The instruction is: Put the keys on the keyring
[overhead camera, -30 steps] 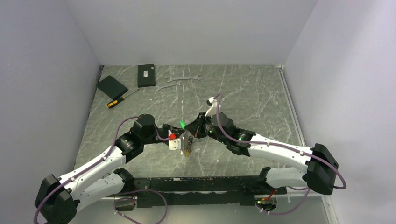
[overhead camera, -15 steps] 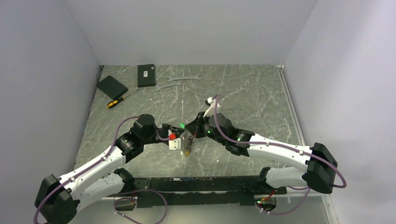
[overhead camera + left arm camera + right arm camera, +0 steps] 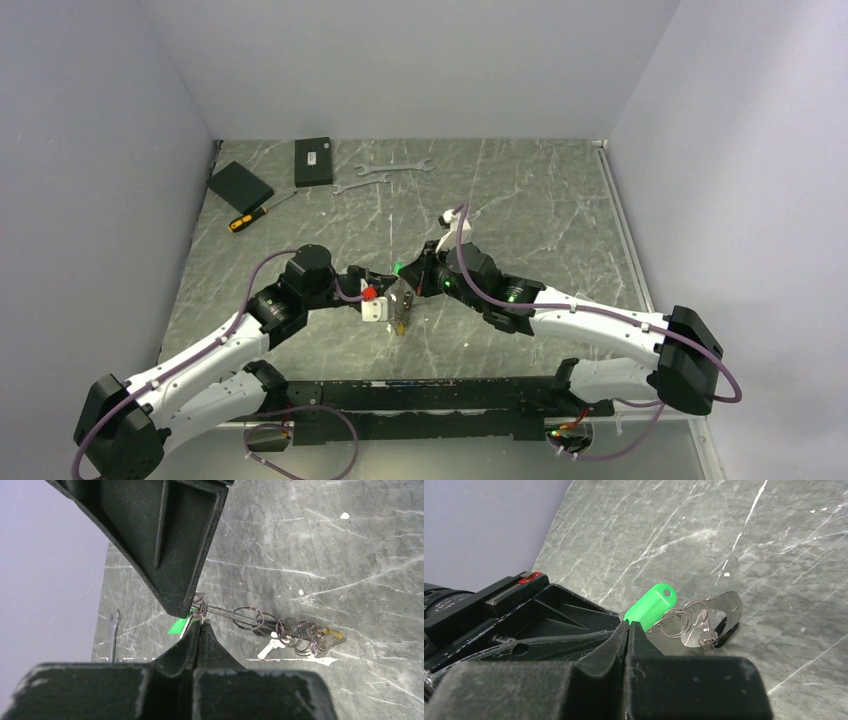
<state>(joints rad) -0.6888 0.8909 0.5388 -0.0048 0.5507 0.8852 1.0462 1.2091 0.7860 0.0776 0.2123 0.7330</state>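
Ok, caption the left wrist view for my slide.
Left tool and right tool meet shut beside the green tag; keys trail on linked rings.

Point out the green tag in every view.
Top view: green tag just left of centre, a small bright spot.
Left wrist: left of centre, only a sliver showing.
Right wrist: centre, in full view, lying slantwise.
Shared landmark: the grey veined table beneath it.

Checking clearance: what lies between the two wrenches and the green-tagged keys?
Bare table only, between the wrenches and the keys, shown in the top view.
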